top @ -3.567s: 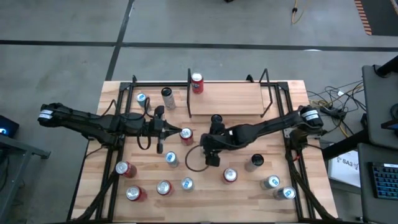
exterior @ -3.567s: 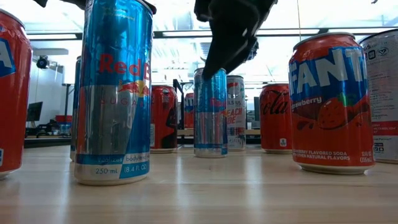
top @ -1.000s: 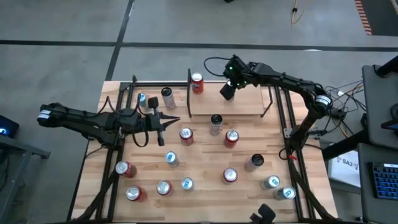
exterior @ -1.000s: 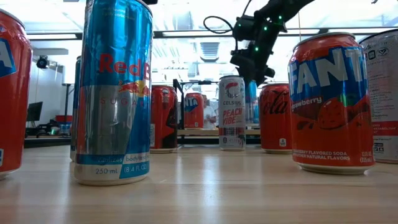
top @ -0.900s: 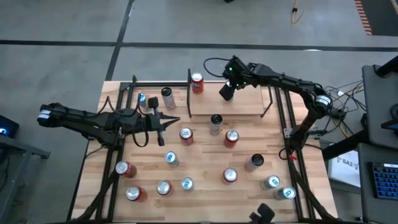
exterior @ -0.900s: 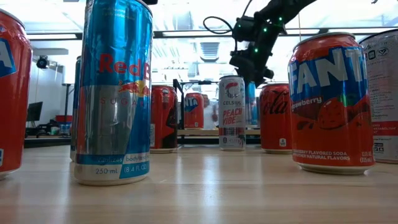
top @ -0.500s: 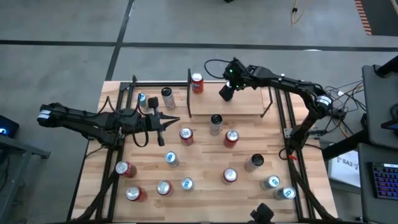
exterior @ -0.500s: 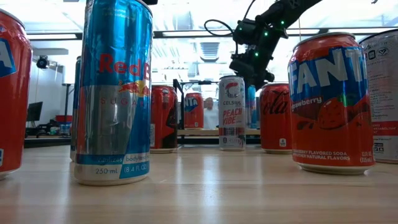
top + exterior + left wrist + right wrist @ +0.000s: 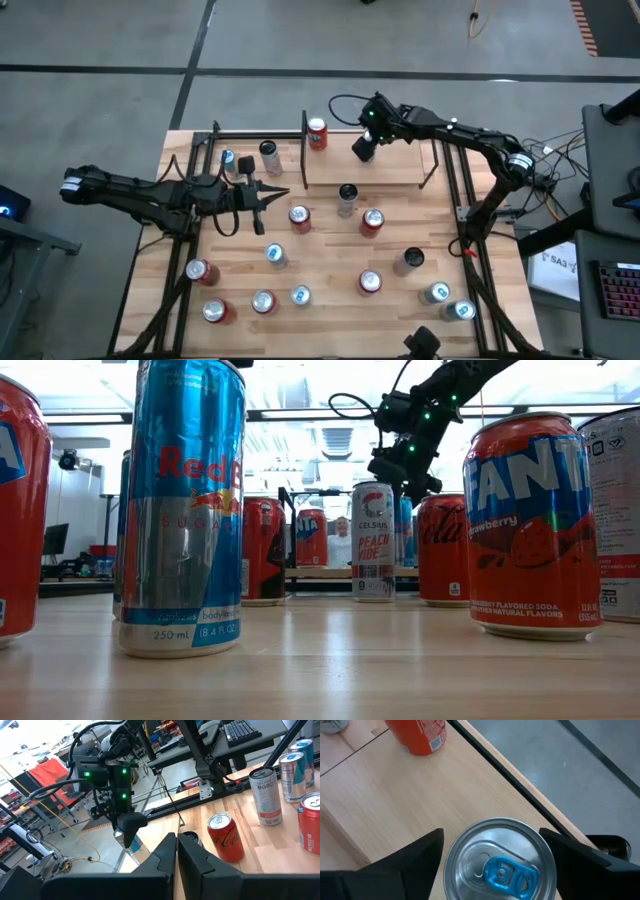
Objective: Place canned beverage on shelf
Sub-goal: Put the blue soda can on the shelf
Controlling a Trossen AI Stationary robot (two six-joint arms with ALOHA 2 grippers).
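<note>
high view: can hidden under right end effector (image 9: 362, 148) | right wrist: fingers (image 9: 415, 856) spread clear of blue-tabbed can (image 9: 498, 860) on shelf (image 9: 395, 800) | left end effector (image 9: 283, 192) shut, empty

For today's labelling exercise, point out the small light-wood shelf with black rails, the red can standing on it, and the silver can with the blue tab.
shelf (image 9: 390, 165), high view, bare board
red can (image 9: 317, 132), high view, top
silver can (image 9: 498, 861), right wrist view, lid

Can (image 9: 498, 861) base (under pincer (image 9: 495, 855)) hidden

Both arms dark matte black, slender jointed links; white band at each base joint. Right arm's wrist housing (image 9: 378, 114) shows green LEDs and a looping black cable.
</note>
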